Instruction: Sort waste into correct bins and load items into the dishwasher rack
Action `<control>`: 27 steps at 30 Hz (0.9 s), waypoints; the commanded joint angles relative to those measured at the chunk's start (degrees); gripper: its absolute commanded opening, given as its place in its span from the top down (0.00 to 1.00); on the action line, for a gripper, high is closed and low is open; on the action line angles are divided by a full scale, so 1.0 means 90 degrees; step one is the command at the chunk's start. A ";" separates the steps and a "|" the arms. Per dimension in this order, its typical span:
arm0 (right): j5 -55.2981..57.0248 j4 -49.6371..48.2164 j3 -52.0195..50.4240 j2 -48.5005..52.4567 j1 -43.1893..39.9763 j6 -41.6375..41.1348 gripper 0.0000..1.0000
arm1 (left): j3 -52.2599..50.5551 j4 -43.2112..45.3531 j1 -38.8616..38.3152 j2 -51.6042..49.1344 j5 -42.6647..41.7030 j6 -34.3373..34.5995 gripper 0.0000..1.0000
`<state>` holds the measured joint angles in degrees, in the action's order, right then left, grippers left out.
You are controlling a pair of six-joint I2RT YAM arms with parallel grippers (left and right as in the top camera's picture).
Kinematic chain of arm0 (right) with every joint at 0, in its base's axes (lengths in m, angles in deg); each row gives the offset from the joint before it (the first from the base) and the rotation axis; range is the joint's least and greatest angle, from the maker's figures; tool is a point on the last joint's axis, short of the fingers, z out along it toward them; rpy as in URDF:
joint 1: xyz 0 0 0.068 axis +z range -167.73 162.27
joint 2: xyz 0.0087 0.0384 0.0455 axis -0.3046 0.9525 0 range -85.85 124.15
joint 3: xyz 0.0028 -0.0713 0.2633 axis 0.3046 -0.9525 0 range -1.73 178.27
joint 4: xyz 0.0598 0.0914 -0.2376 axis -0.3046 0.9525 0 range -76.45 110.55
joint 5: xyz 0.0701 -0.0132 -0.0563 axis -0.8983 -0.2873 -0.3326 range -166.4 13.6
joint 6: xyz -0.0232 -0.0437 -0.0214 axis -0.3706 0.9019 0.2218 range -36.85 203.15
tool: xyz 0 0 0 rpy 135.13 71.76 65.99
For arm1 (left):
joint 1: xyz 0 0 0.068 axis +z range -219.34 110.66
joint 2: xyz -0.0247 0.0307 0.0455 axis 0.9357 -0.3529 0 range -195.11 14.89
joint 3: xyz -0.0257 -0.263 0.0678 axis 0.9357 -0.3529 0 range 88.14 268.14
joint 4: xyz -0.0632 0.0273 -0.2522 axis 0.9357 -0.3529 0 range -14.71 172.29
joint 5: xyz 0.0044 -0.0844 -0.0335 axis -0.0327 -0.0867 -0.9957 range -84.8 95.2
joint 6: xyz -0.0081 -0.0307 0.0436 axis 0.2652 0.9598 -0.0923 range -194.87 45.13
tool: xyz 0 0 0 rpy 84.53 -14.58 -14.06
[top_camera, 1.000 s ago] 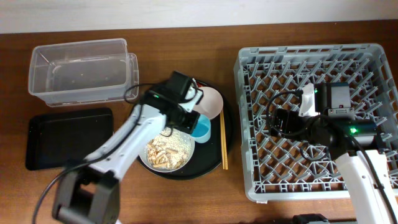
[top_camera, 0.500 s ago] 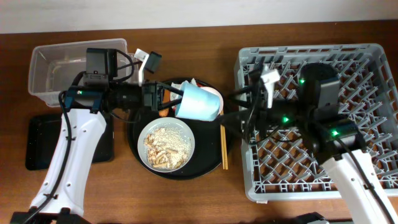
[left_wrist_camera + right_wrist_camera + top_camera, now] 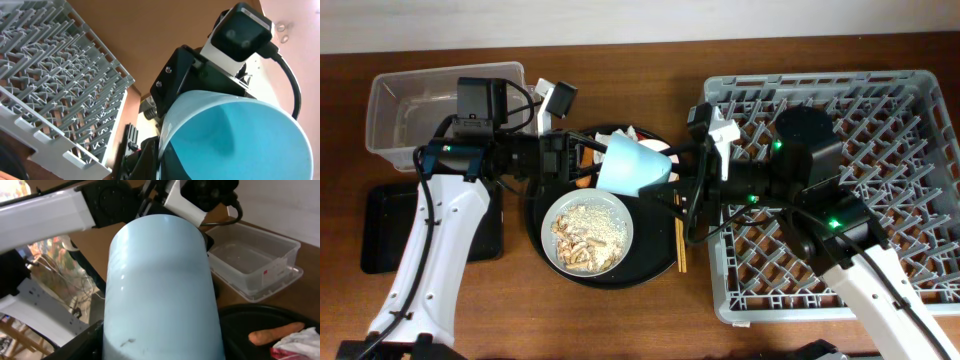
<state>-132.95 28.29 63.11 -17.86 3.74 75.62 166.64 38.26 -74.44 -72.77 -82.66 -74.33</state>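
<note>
Overhead: small light-blue cup [image 3: 635, 168] in air above large round black tray [image 3: 534, 232], between both arms, near dishwasher rack [image 3: 880, 78].
- Left gripper [image 3: 586, 162] clamped on cup. Right gripper [image 3: 677, 186] straddles it; cannot tell whether squeezing.
- Handover likely: right should clamp firmly before left lets go.
- Rack's left wall close; carry cup over rim.
- Chopsticks [image 3: 679, 238] and plate [image 3: 626, 240] below; keep height.

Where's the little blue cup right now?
Overhead, centre: the light-blue cup is held up over the round black tray, just left of the grey rack.
</note>
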 commanded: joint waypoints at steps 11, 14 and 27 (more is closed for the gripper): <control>0.4677 0.3495 0.0083 -0.2084 -0.0865 -0.0347 0.53 | 0.0027 0.0032 0.0287 -0.0041 0.1008 -0.0063 0.01; 0.5676 0.4762 0.0085 -0.2487 -0.2072 -0.1146 0.53 | 0.0027 0.0032 0.0301 -0.0041 0.1132 -0.0063 0.01; 0.5501 0.6997 0.0083 0.0495 -0.5724 -0.0831 0.53 | 0.0027 0.0027 0.0294 -0.0041 0.1413 -0.0063 0.01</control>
<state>-80.80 91.57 63.72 -17.27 -47.45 65.13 166.61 38.52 -72.04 -72.99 -70.51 -74.44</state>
